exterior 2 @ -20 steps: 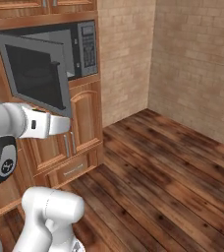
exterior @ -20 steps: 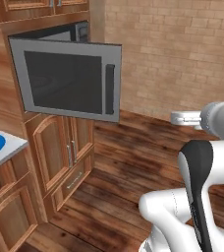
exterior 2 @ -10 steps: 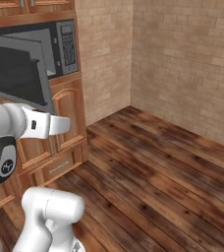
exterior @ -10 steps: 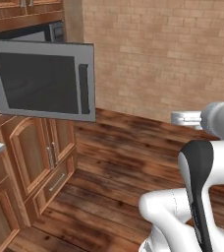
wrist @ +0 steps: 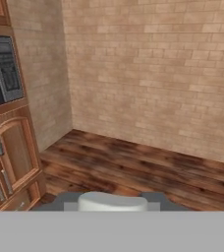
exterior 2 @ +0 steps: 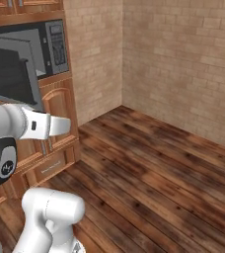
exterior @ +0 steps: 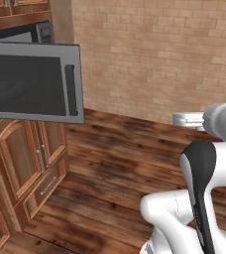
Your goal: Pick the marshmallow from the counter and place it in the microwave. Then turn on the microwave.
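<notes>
Plainly, pincer: the pincer [wrist: 113,203] is closed to a narrow gap on a small white stub, its dark fingertips [wrist: 155,201] pressed to either side of it.
Marshmallow: the marshmallow [wrist: 113,200] sits right between the fingertips, carried in the air above the wooden floor [wrist: 148,167]; by its colour and stubby shape I take the white stub for it.
Why held so: the side-on squeeze looks meant to keep the soft piece from slipping while it is carried level, and not so tight as to flatten it.
Microwave: the microwave [exterior 2: 35,49] is off to the pincer's left and higher, built into the brown cabinets [exterior 2: 57,111].
Door: the microwave door [exterior: 33,82] stands swung wide open with its black handle [exterior: 70,89] on the free edge, most likely so the marshmallow can go straight in.
Keypad: the keypad [exterior 2: 58,42] is on the pincer's side of the opening and left uncovered by the door, so the start button can be reached later.
Facing: the pincer looks towards the brick wall [wrist: 153,74], not into the microwave.
Step in hand: I judge this to be the carry; the pincer must turn left and rise before the drop.
Risk: the open door's edge juts into the path.
</notes>
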